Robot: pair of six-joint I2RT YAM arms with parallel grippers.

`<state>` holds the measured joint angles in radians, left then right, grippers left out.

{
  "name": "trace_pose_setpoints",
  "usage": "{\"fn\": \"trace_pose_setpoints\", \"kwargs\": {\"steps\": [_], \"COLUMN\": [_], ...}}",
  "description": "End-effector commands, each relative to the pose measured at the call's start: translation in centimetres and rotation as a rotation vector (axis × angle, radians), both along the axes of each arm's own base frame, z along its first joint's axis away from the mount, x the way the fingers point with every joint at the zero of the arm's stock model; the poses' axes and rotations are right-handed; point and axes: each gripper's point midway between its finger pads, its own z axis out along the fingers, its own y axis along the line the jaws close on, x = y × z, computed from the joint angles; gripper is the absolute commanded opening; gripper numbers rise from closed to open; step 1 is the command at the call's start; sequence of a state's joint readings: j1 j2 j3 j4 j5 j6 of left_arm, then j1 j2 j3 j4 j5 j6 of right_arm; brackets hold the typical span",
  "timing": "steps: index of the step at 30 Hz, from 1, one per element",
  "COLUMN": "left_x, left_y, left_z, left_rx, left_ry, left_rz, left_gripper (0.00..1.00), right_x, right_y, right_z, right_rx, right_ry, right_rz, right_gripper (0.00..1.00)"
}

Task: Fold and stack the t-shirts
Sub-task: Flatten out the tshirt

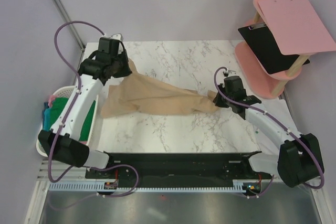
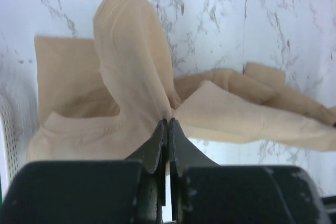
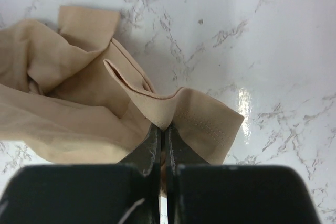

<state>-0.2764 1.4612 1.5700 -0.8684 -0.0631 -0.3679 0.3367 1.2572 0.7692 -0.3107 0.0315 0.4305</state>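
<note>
A tan t-shirt hangs stretched between both grippers above the marble table. My left gripper is shut on its upper left corner; in the left wrist view the gripper pinches the tan t-shirt with the jaws closed tight. My right gripper is shut on the shirt's right end; in the right wrist view the gripper pinches a hemmed edge of the tan t-shirt. Green, teal and pink t-shirts lie in the basket at the left.
A white slatted laundry basket stands at the table's left edge, partly hidden by my left arm. A pink stool with a black and pink clipboard stands at the back right.
</note>
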Motion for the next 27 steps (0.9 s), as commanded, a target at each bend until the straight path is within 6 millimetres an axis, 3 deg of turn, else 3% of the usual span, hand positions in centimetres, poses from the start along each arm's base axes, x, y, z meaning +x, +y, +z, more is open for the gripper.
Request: {"fn": "trace_pose_setpoints", "kwargs": {"steps": [1, 3, 4, 7, 10, 12, 13, 14, 15, 19, 23, 27], "left_x": [-6.0, -8.7, -10.8, -15.2, -18.3, -19.2, -19.3, -19.4, -19.2, -17.1, -16.0, -16.5], "left_y": [-0.8, -1.4, -1.5, -2.7, -3.4, -3.4, -3.0, -2.7, -2.4, -1.2, -0.3, 0.6], "left_z": [-4.6, -6.1, -8.9, -12.3, -13.8, -13.9, -13.7, -12.9, -12.4, -9.6, -11.1, -13.9], "left_rx": [-0.066, -0.126, -0.134, -0.171, -0.2, -0.203, -0.191, -0.189, -0.185, -0.129, -0.034, 0.043], "left_ry": [0.159, 0.209, 0.285, 0.382, 0.444, 0.448, 0.436, 0.407, 0.382, 0.259, 0.298, 0.392], "left_rz": [-0.058, -0.05, -0.052, -0.071, -0.102, -0.11, -0.099, -0.094, -0.089, -0.041, -0.021, 0.002], "left_gripper": [0.02, 0.02, 0.02, 0.02, 0.04, 0.35, 0.74, 0.9, 0.99, 1.0, 0.99, 0.99], "right_x": [0.2, -0.8, -1.6, -2.9, -3.4, -3.2, -3.0, -2.9, -2.7, -1.9, -1.6, -1.2], "right_y": [-0.8, -0.9, -1.2, -1.6, -1.7, -1.7, -1.6, -1.6, -1.6, -1.1, -0.8, -0.6], "right_z": [1.6, 0.6, -0.5, -2.1, -2.9, -2.7, -2.6, -2.5, -2.4, -1.9, -1.9, -1.3], "right_rx": [-0.006, -0.008, -0.014, -0.022, -0.027, -0.03, -0.029, -0.032, -0.035, -0.025, -0.018, -0.008], "right_ry": [-0.08, -0.045, -0.018, 0.021, 0.04, 0.037, 0.034, 0.033, 0.03, 0.027, 0.03, 0.017], "right_rz": [-0.033, -0.032, -0.031, -0.034, -0.039, -0.032, -0.03, -0.031, -0.03, -0.025, -0.019, -0.016], "right_gripper": [0.03, 0.04, 0.04, 0.04, 0.04, 0.04, 0.04, 0.04, 0.04, 0.04, 0.04, 0.06]}}
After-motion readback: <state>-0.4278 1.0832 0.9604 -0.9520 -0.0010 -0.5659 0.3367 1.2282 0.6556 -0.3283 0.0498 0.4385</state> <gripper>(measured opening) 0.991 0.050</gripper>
